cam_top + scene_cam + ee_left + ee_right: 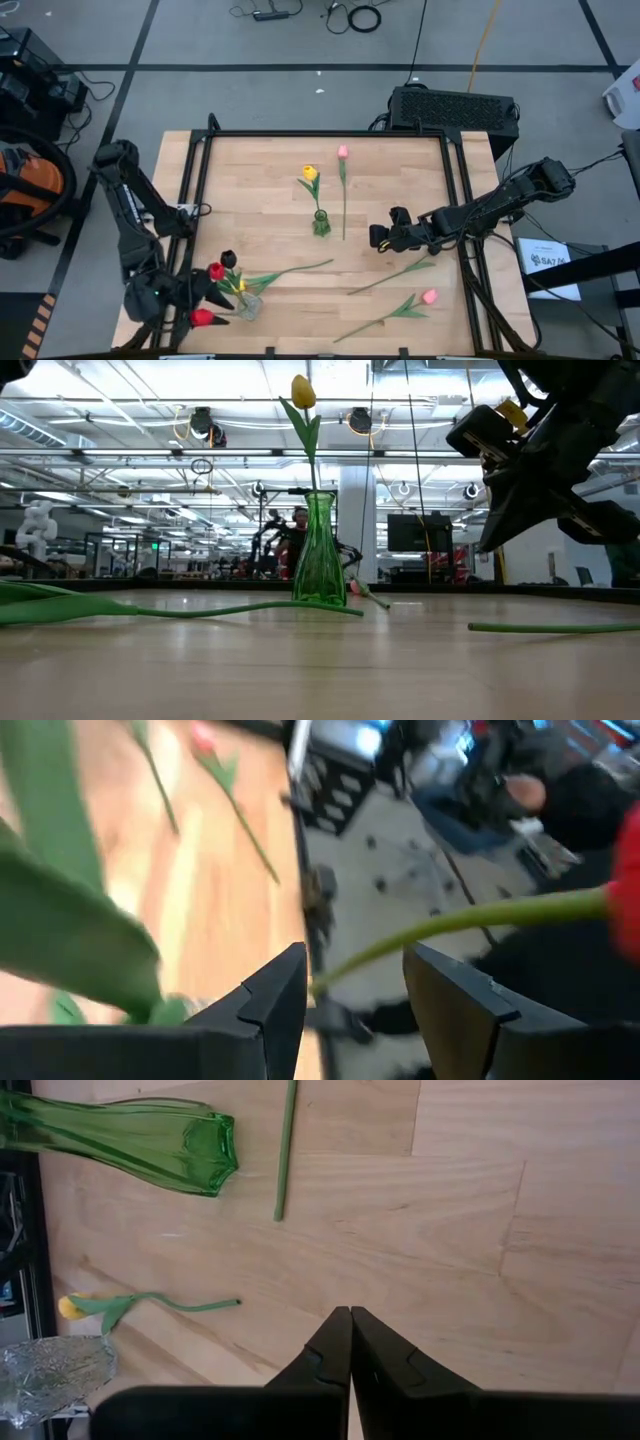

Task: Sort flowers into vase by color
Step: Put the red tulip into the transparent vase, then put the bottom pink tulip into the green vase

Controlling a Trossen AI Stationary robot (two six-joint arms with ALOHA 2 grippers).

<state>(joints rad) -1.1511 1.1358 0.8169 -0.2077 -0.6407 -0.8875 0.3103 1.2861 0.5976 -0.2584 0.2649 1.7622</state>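
A clear vase [248,305] at the near left holds a red tulip [215,271] and a black tulip [228,259]. A second red tulip head [202,318] sticks out beside it. My left gripper [188,297] is open, and that tulip's green stem [450,925] runs between its fingers. A yellow tulip [240,285] lies by the clear vase. A green vase [321,222] at mid-table holds one yellow tulip [310,173]. Two pink tulips [343,152] [430,296] and a leafy stem [392,276] lie on the table. My right gripper [378,237] is shut and empty, right of the green vase. My left gripper stands open around the red tulip's stem. The stem's end [330,975] reaches the inner side of one finger [290,990]. I cannot tell whether it touches. The stem lies across the gap, with the red head [625,890] out to one side.
A black frame rail [320,133] runs around the wooden table top. In the right wrist view the green vase [130,1135], a stem end [285,1150] and the lying yellow tulip [70,1308] show ahead of the shut fingers. A green stem lies between the two vases.
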